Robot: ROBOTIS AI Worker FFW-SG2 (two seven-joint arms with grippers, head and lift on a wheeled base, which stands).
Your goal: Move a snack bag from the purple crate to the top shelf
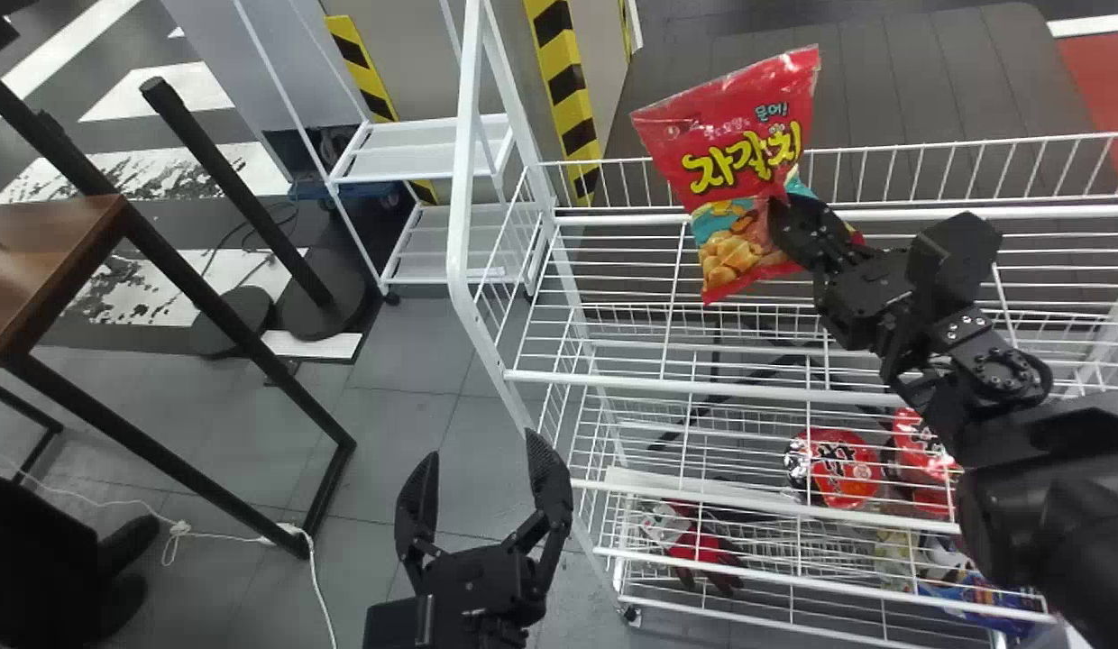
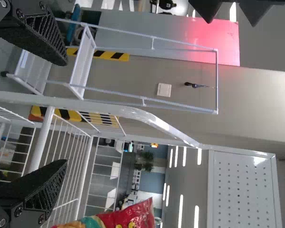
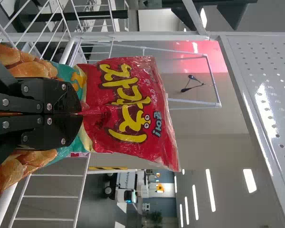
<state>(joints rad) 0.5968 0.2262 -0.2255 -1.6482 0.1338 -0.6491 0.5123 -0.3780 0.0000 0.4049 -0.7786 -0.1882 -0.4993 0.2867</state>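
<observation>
Pinching the snack bag [image 1: 735,153] over the top shelf [image 1: 667,383], nearer its left edge, is the right gripper [image 1: 780,212]; the left gripper [image 1: 481,445] is wide open.

A black post [image 1: 239,196] is standing just right of the wooden desk [image 1: 45,261], and a white wheeled rack [image 1: 424,149] is standing farther right of the desk. By the desk's foot, a white cable [image 1: 176,528] is trailing across the floor [image 1: 406,415].

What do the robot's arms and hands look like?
The blocky black right arm has a round, bolt-ringed joint. The left gripper has two black, tapering fingers with ridged faces; the black right gripper has silvery screws.
</observation>
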